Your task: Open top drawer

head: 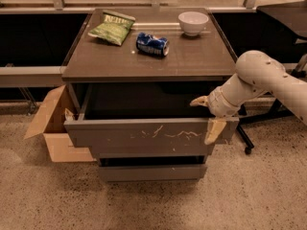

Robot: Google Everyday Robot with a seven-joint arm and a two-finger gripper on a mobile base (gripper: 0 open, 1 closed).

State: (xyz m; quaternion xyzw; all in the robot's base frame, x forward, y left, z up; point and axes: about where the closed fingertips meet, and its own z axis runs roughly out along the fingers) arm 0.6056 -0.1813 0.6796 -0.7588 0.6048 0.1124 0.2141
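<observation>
Top drawer ajar, end effector spread over corner

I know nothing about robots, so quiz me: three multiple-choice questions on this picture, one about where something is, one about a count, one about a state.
1. How many things lie on the cabinet top?
A. one
B. three
C. five

2. Where is the claw?
A. on the cabinet top
B. down on the floor
C. at the right end of the front of the top drawer

3. What state is the top drawer in?
A. pulled partly out
B. shut flush
C. taken out entirely

Answers:
1 B: a green chip bag, a blue can and a white bowl sit there.
2 C: the claw sits at the right end of the scratched front panel.
3 A: the front stands forward of the cabinet, with a dark opening behind it.
</observation>
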